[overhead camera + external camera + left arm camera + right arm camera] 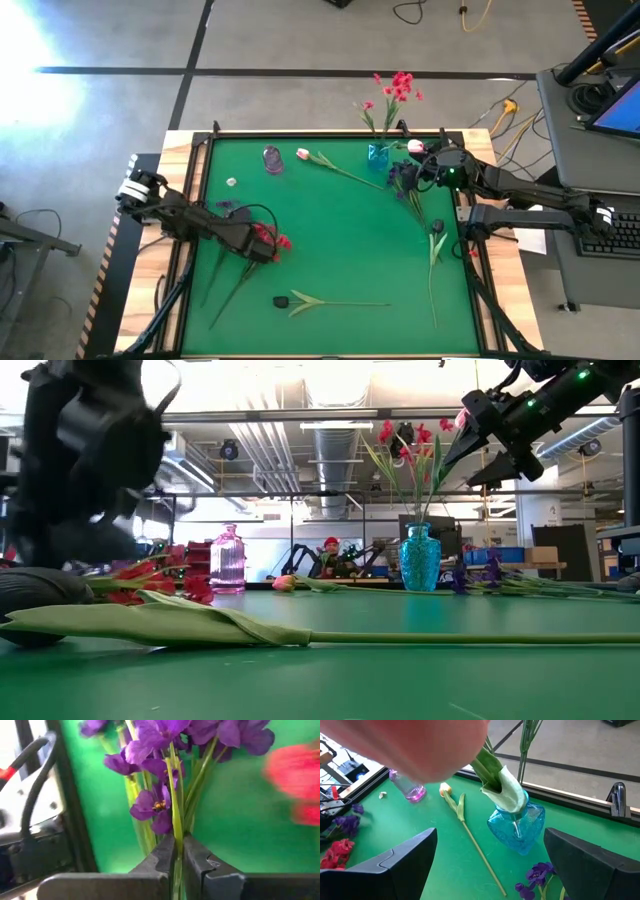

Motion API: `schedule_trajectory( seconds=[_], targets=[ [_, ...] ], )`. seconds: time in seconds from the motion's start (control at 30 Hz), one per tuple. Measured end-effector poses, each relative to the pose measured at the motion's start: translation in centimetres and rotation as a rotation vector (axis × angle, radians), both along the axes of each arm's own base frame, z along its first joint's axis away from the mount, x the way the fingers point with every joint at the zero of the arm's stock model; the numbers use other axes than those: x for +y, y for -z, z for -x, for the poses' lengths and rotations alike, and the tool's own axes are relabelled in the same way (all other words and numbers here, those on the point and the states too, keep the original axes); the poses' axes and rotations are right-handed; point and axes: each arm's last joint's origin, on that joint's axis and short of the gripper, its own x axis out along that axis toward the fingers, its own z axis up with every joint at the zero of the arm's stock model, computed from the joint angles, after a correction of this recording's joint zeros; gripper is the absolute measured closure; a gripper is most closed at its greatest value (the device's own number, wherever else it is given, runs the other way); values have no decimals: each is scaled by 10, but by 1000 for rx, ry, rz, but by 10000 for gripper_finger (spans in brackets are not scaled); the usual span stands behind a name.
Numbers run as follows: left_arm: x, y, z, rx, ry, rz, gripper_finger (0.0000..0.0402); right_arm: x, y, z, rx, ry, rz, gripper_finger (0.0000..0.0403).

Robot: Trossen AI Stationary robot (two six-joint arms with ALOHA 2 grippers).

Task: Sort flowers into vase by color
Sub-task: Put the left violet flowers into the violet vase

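Left gripper (pixel 178 865): clamped on purple flower (pixel 152 810) stems, shown only in its wrist view; red spray (pixel 270 238) beside it on worktop (pixel 340 240). Right gripper (pixel 487 857): spread wide above blue vase (pixel 516 827), pink tulip (pixel 420 745) close overhead.

My left gripper (pixel 179 865) sat low over the table's left side, its arm stretched in from the left edge, fingers (pixel 160 862) pressed together. My right gripper (pixel 422 160) hung raised near the far right corner, arm reaching in from the right, fingers (pixel 405 860) spread wide.
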Motion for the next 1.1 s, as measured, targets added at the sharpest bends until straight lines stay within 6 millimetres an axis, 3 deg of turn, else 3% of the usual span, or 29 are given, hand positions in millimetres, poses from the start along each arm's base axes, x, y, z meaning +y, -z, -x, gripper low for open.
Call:
schedule_trajectory(
  seconds=[0.27,0.53,0.67,0.97,1.1],
  targets=[
    [-7,-37,-35,-159,184,-9,401,0,1,0,4,0,-2,44],
    [-6,-41,-38,-194,200,-68,391,0,5,0,14,0,-6,44],
    [-4,-40,-38,-190,192,-70,348,0,6,1,18,0,-9,44],
    [-2,-37,-35,-163,187,-55,190,0,7,1,18,-7,-12,44],
    [-2,-35,-34,-155,184,-42,154,1,9,1,24,-9,-18,44]
  ],
)
